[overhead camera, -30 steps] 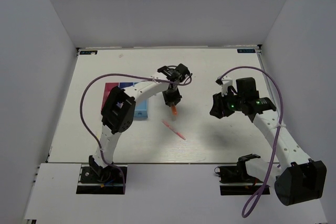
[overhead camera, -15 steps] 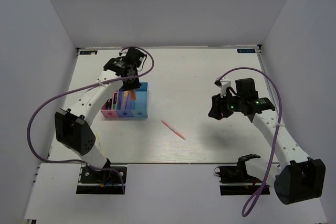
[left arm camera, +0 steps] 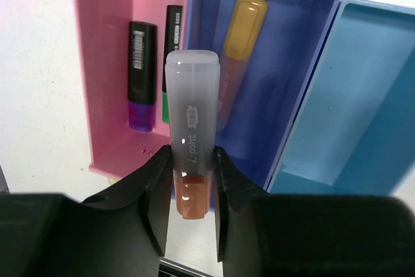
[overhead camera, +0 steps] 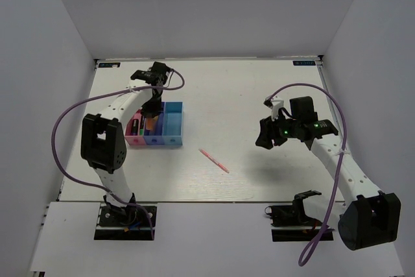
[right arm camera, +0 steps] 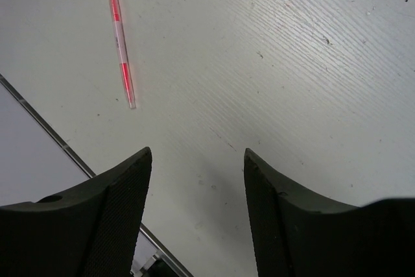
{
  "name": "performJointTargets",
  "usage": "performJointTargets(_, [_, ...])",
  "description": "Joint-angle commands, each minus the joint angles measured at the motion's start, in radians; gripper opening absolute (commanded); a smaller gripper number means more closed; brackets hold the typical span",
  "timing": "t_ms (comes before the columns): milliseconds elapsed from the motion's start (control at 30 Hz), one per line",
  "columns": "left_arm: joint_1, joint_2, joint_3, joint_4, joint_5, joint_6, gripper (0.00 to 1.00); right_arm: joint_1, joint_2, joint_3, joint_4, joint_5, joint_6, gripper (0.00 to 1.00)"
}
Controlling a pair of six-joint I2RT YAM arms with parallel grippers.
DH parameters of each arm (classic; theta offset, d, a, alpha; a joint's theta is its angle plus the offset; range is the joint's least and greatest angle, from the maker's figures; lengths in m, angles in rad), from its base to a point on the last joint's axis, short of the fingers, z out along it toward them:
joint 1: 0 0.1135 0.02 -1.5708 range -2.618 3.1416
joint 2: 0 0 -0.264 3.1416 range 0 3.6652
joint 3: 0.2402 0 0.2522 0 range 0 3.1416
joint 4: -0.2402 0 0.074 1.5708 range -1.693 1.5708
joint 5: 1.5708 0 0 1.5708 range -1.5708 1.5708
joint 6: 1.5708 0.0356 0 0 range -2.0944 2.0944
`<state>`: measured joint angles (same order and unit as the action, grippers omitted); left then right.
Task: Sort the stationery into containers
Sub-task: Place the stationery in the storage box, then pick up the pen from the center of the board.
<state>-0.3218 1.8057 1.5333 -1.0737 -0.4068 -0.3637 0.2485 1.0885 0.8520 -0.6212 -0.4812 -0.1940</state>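
My left gripper (left arm camera: 192, 160) is shut on a grey-and-orange highlighter (left arm camera: 191, 121), held above the containers (overhead camera: 170, 139), over the wall between the pink (left arm camera: 104, 69) and dark blue (left arm camera: 292, 76) compartments. In the pink compartment lie a purple-capped marker (left arm camera: 141, 76) and a black-and-green highlighter (left arm camera: 170, 37). A yellow-capped highlighter (left arm camera: 241, 37) lies in the dark blue one. The light blue compartment (left arm camera: 369, 108) holds nothing. A thin pink-red pen (overhead camera: 214, 160) (right arm camera: 120, 50) lies on the table. My right gripper (right arm camera: 198, 160) hangs open over bare table to the right of it, nothing between its fingers.
White walls enclose the table (overhead camera: 259, 95) on the left, back and right. A metal strip (right arm camera: 52, 137) runs along the table's near edge. Purple cables (overhead camera: 71, 111) loop off both arms.
My left gripper carried the grey-and-orange highlighter from the table's middle leftward to above the tray. The right arm has barely shifted.
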Motion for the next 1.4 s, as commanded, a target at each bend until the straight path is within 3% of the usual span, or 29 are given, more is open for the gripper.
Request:
performJointTargets(0, [0.001, -0.003, 0.019, 0.026, -0.006, 0.032, 0.37, -0.003, 0.01, -0.011, 0.018, -0.017, -0.018, 0.63])
performJointTargets(33, [0.003, -0.003, 0.018, 0.034, 0.002, 0.031, 0.44, -0.002, 0.013, -0.011, 0.017, -0.016, -0.019, 0.64])
performJointTargets(200, [0.003, -0.025, -0.005, 0.049, 0.022, 0.029, 0.57, -0.003, 0.022, -0.008, 0.014, -0.019, -0.021, 0.64])
performJointTargets(333, [0.0, -0.061, -0.01, 0.046, 0.034, 0.019, 0.62, -0.002, 0.025, -0.011, 0.015, -0.019, -0.024, 0.64])
performJointTargets(367, [-0.002, -0.068, -0.018, 0.043, 0.036, 0.017, 0.58, -0.005, 0.024, -0.01, 0.012, -0.02, -0.024, 0.62])
performJointTargets(400, [-0.011, -0.103, -0.016, 0.038, 0.046, 0.003, 0.46, 0.001, 0.024, -0.01, 0.015, -0.019, -0.024, 0.61])
performJointTargets(467, [-0.069, -0.156, -0.05, 0.043, 0.056, -0.004, 0.06, -0.006, 0.022, -0.011, 0.014, -0.02, -0.024, 0.55])
performJointTargets(500, [-0.097, -0.195, -0.061, 0.058, 0.069, -0.017, 0.0, -0.002, 0.024, -0.011, 0.012, -0.016, -0.022, 0.42])
performJointTargets(600, [-0.268, -0.249, -0.108, 0.08, 0.091, -0.094, 0.0, -0.002, 0.024, -0.014, 0.023, 0.024, -0.013, 0.0])
performJointTargets(633, [-0.304, -0.25, -0.117, 0.072, 0.1, -0.118, 0.02, -0.002, 0.027, -0.013, 0.026, 0.035, -0.01, 0.0])
performJointTargets(667, [-0.412, -0.244, -0.122, 0.066, 0.1, -0.183, 0.09, -0.002, 0.034, -0.013, 0.029, 0.052, -0.005, 0.01])
performJointTargets(700, [-0.442, -0.238, -0.13, 0.061, 0.105, -0.225, 0.33, -0.002, 0.037, -0.01, 0.029, 0.07, 0.001, 0.11])
performJointTargets(733, [-0.491, -0.217, -0.137, 0.057, 0.112, -0.351, 0.43, -0.003, 0.042, -0.01, 0.025, 0.081, 0.001, 0.43])
performJointTargets(800, [-0.536, -0.203, -0.182, 0.066, 0.161, -0.446, 0.58, -0.003, 0.059, -0.002, 0.023, 0.13, 0.016, 0.62])
performJointTargets(833, [-0.539, -0.191, -0.2, 0.081, 0.18, -0.556, 0.65, -0.005, 0.063, -0.001, 0.023, 0.141, 0.018, 0.65])
performJointTargets(967, [-0.543, -0.166, -0.321, 0.207, 0.279, -0.751, 0.65, -0.005, 0.067, 0.002, 0.021, 0.185, 0.024, 0.61])
performJointTargets(1067, [-0.546, -0.106, -0.314, 0.178, 0.298, -0.874, 0.65, -0.005, 0.056, 0.001, 0.023, 0.184, 0.025, 0.6])
performJointTargets(1367, [-0.568, 0.044, -0.214, 0.213, 0.293, -0.942, 0.66, -0.006, 0.034, -0.001, 0.023, 0.17, 0.024, 0.6])
